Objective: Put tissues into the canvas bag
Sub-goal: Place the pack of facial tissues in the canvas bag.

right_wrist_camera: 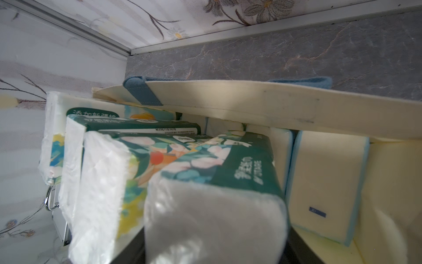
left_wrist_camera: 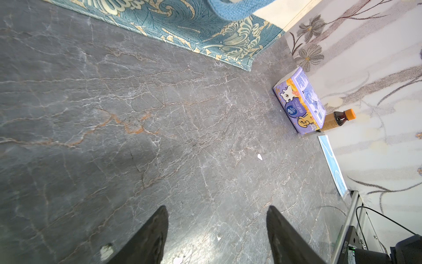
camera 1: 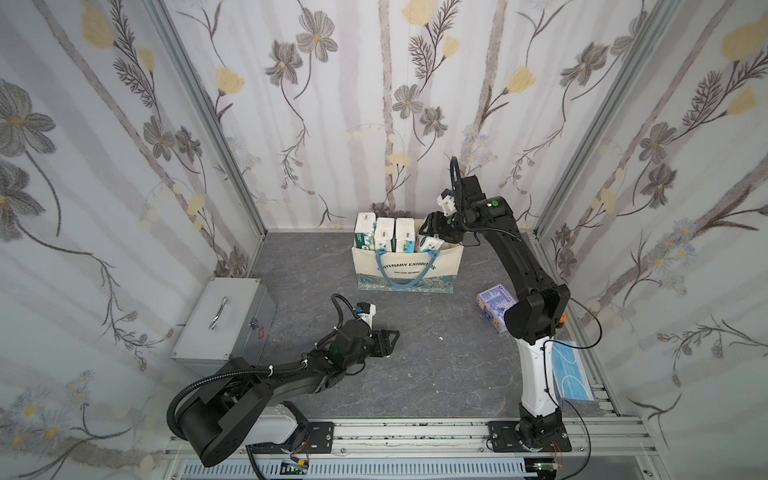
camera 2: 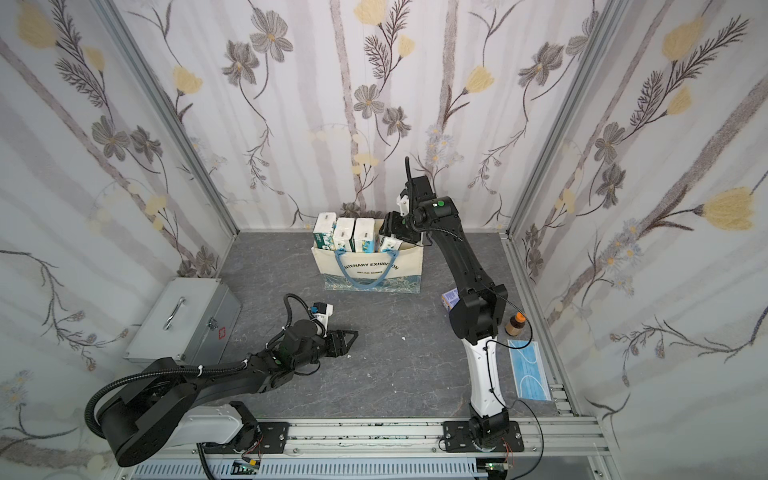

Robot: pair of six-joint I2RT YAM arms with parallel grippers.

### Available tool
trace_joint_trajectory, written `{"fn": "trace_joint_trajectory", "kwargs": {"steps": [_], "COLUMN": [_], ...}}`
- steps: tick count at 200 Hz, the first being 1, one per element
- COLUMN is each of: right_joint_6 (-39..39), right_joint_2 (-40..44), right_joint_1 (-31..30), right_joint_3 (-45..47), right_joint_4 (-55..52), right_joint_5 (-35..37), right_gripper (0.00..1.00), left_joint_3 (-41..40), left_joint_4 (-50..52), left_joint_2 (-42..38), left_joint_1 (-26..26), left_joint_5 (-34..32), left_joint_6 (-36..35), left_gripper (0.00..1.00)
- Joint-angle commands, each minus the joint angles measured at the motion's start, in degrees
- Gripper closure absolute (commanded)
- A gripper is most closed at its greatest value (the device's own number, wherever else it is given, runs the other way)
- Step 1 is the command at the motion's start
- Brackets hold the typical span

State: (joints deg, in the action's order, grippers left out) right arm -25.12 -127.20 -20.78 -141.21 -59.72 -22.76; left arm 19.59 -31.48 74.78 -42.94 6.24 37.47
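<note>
Grey marble surface: soft packs, one left outside the bag

Floral wallpaper closes three sides of the grey marble surface. At its far edge, about the middle, stands the canvas bag. The tissues are mostly inside it: three stand upright in a row, and a fourth, a green pack, lies tilted beside them under the right end effector. Whether this one clamps the pack, we cannot tell. The left end effector hangs over the surface, nearer the left edge, with fingers apart and empty. One lavender pack lies outside, near the right edge, beside a brown bottle.

We judge these packs light, soft and not fragile. The film looks smooth and could slip, so we would take the lavender pack across its narrow width, at mid-length, and squeeze a little. The bag wall is soft too and may fold inward.

On the bag we read "ENTENARY EXHIBITION", the first letter behind the blue handle. A smaller line below seems to say "WILLIAM MORRIS". The packs carry Chinese characters; the lavender one also has a round blue logo and cartoon animals. A brand we cannot read.
</note>
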Motion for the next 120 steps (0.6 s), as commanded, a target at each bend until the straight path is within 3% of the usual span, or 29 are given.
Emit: {"fn": "trace_joint_trajectory", "kwargs": {"steps": [1,120], "right_joint_6": [-1.79,3.08], "right_joint_2": [-0.5,5.8], "right_joint_1": [-0.1,-0.03], "right_joint_3": [-0.52,0.43], "right_joint_4": [2.75,3.52], "right_joint_5": [-5.41,-9.51], "right_gripper": [0.3,0.24], "left_joint_3": [-0.25,0.3], "left_joint_4": [-1.47,-1.38], "left_joint_2": [-0.33,0.84], "left_joint_1": [0.08,0.14], "left_joint_5": [-0.49,-0.79], "left_joint_6": [-0.03,0.14], "left_gripper": [0.3,0.3]}}
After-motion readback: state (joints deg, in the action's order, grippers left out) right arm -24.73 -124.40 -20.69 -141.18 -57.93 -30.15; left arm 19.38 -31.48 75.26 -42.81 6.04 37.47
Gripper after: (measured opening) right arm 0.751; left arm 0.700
